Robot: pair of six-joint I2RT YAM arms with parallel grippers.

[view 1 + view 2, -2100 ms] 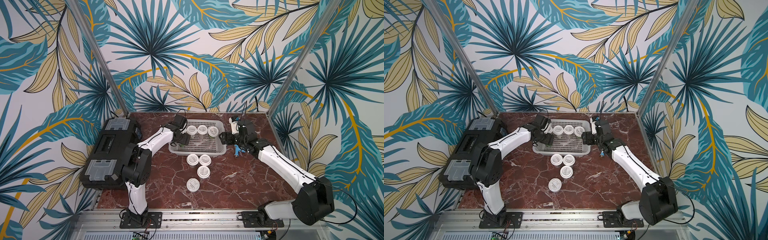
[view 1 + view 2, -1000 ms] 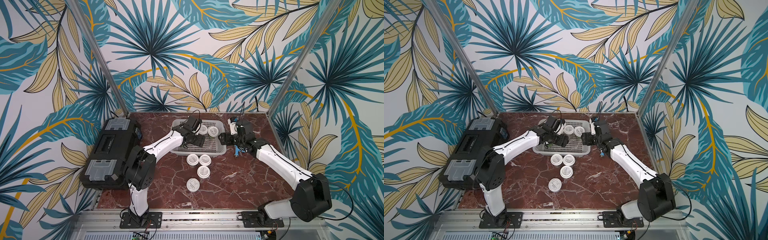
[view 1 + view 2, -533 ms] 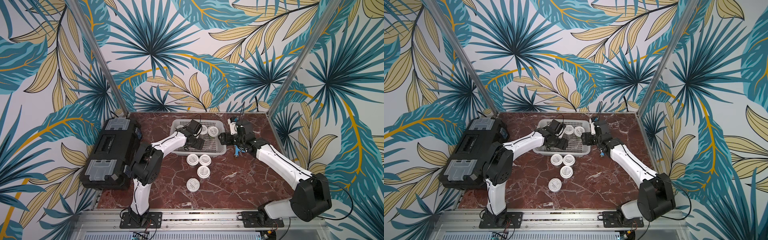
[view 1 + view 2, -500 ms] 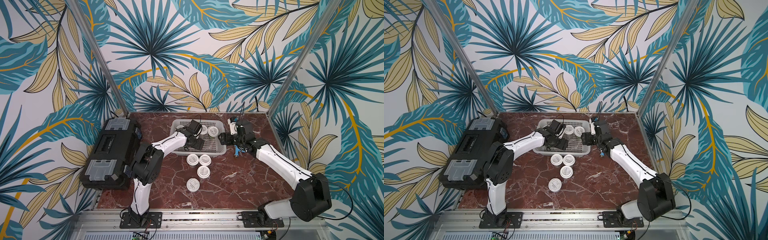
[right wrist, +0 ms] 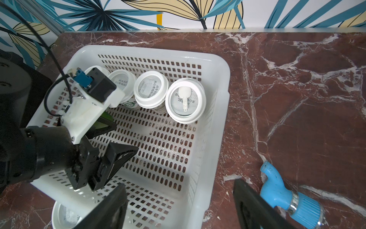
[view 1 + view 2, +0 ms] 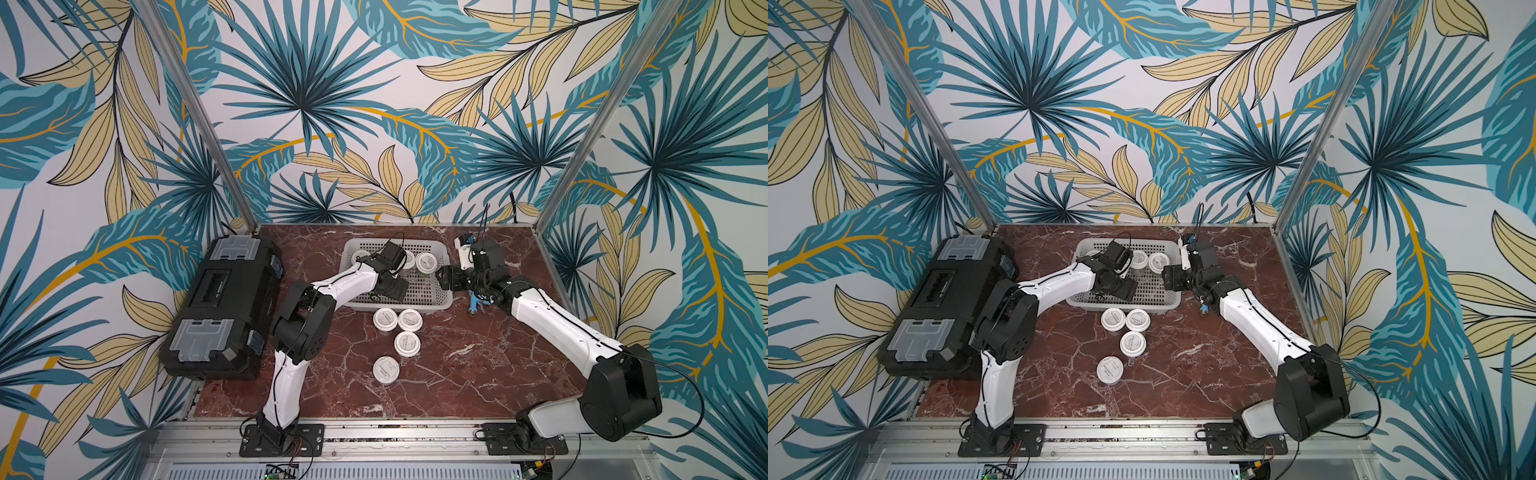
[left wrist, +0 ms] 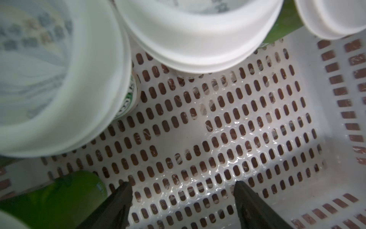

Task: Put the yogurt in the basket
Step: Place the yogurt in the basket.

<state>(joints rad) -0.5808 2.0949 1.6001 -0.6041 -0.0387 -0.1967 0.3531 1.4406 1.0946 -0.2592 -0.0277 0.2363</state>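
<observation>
The left end effector (image 5: 122, 136), jaws apart and empty, has come down into the basket close in front of the yogurt row (image 5: 151, 89) along the basket (image 5: 221, 119) far wall, so that drop looks done; four jars (image 6: 407, 344) wait at the middle of the table (image 6: 478, 365), and the right end effector (image 5: 178, 185) is also apart.

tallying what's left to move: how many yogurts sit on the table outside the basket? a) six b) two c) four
c: four yogurts stand on the table just in front of the basket, as both top views show.
</observation>
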